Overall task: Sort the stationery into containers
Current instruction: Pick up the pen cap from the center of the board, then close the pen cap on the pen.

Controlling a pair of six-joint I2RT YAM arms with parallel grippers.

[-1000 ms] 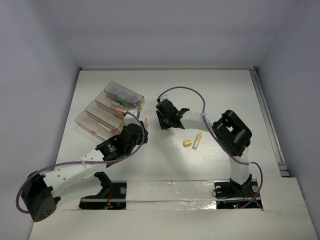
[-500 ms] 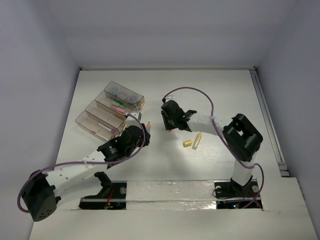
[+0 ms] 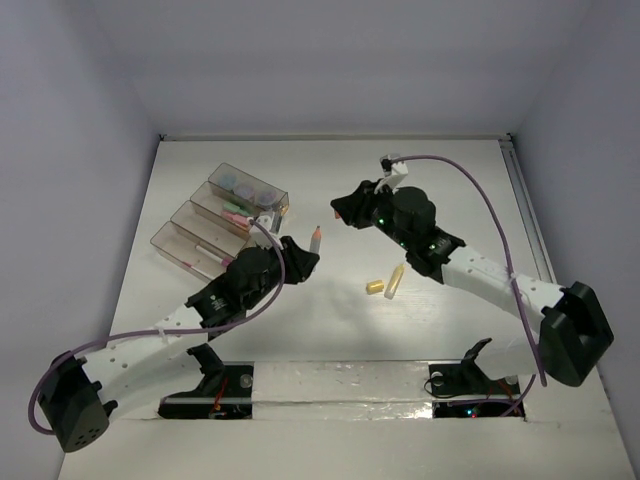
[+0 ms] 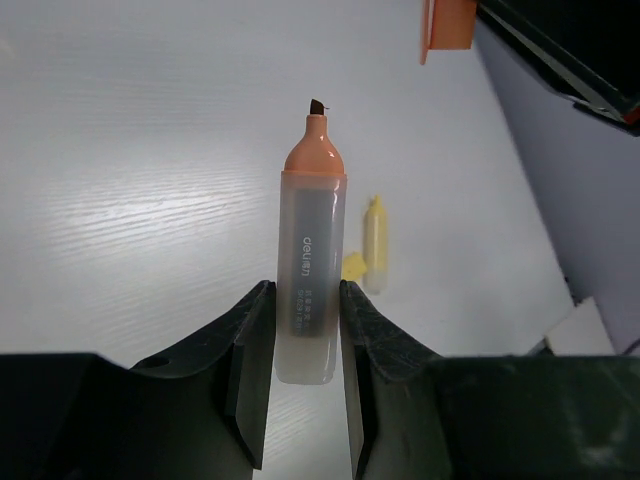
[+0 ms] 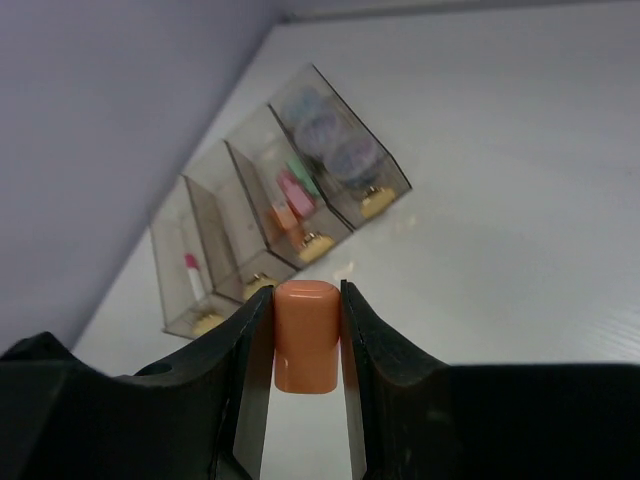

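Sitting in a slanted row at the far left of the table (image 3: 450, 180), the four containers (image 3: 183, 213) are holding blue-grey discs (image 5: 335, 145), coloured sticks (image 5: 293, 190) and a pen (image 5: 193, 272). The left arm is reaching forward just beside them, with the left gripper (image 4: 300, 300) tilting upward and clenching the orange highlighter (image 4: 311, 262) low on its barrel, tip bare. The right arm is stretching in from the right, and the right gripper (image 5: 305, 300) is pinching the orange cap (image 5: 306, 338) across its sides, above the table. Both pieces are looking light, rigid and smooth, so slipping seems a likelier trouble than crushing. A mid-barrel hold is suiting the body, while the short cap is offering little to grip. A yellow highlighter (image 3: 396, 281) and a yellow cap (image 3: 375, 287) are lying on the table near the right arm.
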